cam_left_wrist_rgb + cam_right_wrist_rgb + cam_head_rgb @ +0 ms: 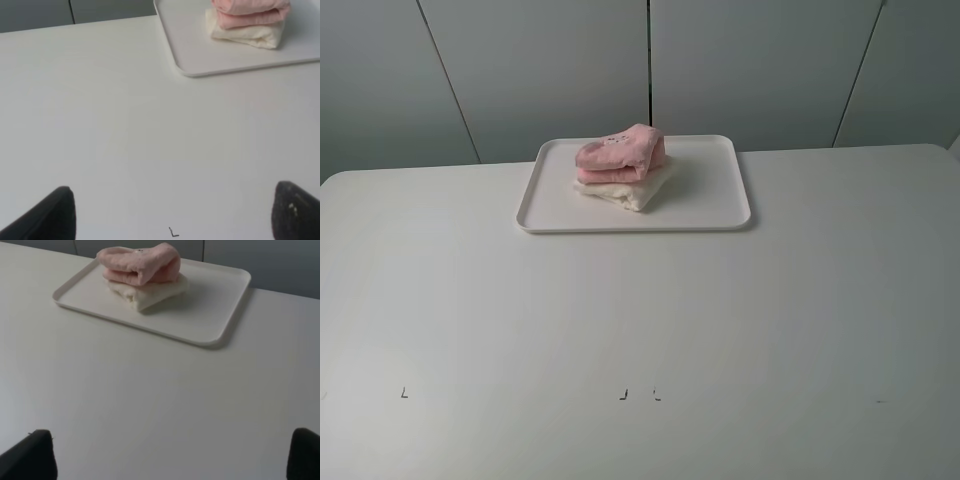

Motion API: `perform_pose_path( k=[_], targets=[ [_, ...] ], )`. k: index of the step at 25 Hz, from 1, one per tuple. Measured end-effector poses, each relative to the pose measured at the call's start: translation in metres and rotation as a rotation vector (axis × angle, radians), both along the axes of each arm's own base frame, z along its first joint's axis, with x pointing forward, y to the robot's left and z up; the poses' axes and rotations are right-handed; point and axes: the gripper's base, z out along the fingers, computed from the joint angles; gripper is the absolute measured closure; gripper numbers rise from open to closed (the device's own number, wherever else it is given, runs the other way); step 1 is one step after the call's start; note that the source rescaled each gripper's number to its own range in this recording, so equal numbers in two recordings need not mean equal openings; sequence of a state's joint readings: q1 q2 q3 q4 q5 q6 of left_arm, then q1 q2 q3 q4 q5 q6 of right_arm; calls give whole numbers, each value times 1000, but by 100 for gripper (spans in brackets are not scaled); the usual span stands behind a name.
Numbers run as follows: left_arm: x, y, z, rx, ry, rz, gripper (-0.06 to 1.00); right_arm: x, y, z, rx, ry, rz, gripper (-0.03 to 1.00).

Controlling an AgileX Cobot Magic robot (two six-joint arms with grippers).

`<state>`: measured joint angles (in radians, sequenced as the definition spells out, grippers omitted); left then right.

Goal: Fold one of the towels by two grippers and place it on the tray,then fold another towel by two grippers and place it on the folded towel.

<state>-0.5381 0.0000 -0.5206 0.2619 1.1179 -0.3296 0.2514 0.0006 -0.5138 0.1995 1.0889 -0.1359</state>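
Note:
A folded pink towel (620, 154) lies on top of a folded cream towel (629, 190) on the white tray (712, 203) at the back of the table. Both towels also show in the left wrist view, pink (249, 12) over cream (245, 33), and in the right wrist view, pink (140, 263) over cream (147, 292). The left gripper (172, 212) is open and empty, well back from the tray (200, 55). The right gripper (172, 457) is open and empty, also far from the tray (200, 315). Neither arm shows in the high view.
The white table (640, 330) carries small black marks (623, 395) near its front edge. Grey wall panels (750, 60) stand behind the table.

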Motion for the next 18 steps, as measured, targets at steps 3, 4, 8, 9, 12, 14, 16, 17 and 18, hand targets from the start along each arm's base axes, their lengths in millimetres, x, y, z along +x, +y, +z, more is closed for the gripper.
perform_pose_path(
  k=[3,4,8,9,12,14,16,17,18],
  targets=[
    [-1,-2,0,-6,5,-22,-6,0,0,0,-2,-1,1,-3],
    [-1,-2,0,-6,6,-24,-6,0,0,0,-2,-1,1,-3],
    [-1,-2,0,-9,6,-19,-6,0,0,0,-2,-1,1,-3],
    [-1,-2,0,-7,5,-4,-6,0,0,0,-2,-1,1,-3],
    [-3,-3,0,-10,4,76,-6,0,0,0,-2,-1,-1,-3],
    [-5,-3,0,-10,3,169,-6,0,1,0,-1,-1,-30,-3],
    [-7,-4,0,-10,3,268,-6,1,1,0,-1,-1,-101,-3],
    [-8,-4,0,-10,2,322,-6,2,2,0,-1,-1,-138,-3],
    [-9,-4,0,-10,2,373,-6,2,2,0,-1,-2,-176,-3]
  ],
)
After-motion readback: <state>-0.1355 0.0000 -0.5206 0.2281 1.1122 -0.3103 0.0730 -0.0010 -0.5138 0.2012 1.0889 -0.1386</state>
